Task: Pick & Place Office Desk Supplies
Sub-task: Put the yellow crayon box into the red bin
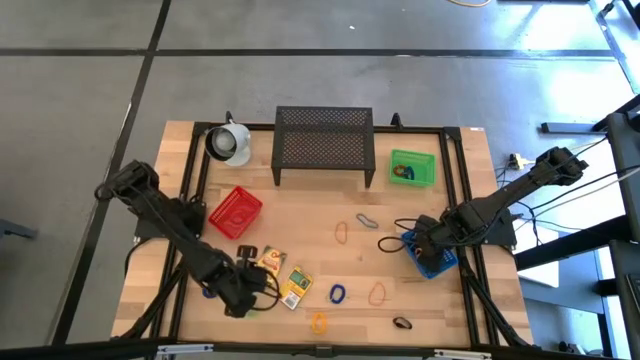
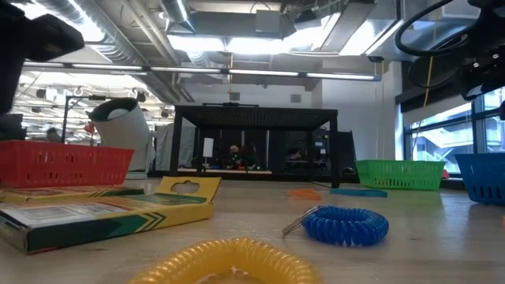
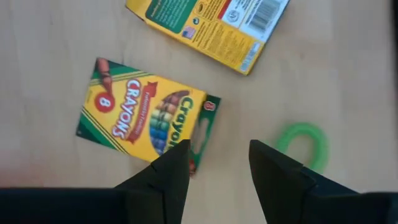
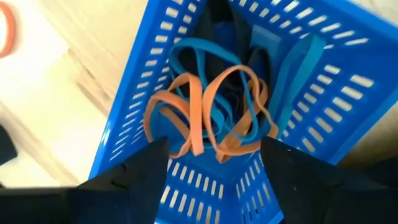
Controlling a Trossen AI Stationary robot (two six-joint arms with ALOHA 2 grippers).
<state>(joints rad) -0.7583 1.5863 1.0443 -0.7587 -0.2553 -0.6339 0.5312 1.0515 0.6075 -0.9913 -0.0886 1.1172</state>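
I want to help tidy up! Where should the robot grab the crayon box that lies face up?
Best guess: grab the flat yellow-and-green cardboard crayon box across its two long edges, coming straight down from above. It lies flat on the wooden table, so only its thin sides give the jaws something to squeeze. The left gripper hangs open above its end with the hang-hole.

**Table layout**

Mug (image 1: 229,142) back left, rack (image 1: 324,144) back centre; one bin (image 1: 413,168) right of rack, another (image 1: 236,212) front of mug; two packets (image 1: 283,274) front centre, loops (image 1: 359,262) scattered rightward; third bin (image 4: 249,99) at right edge holds loops.
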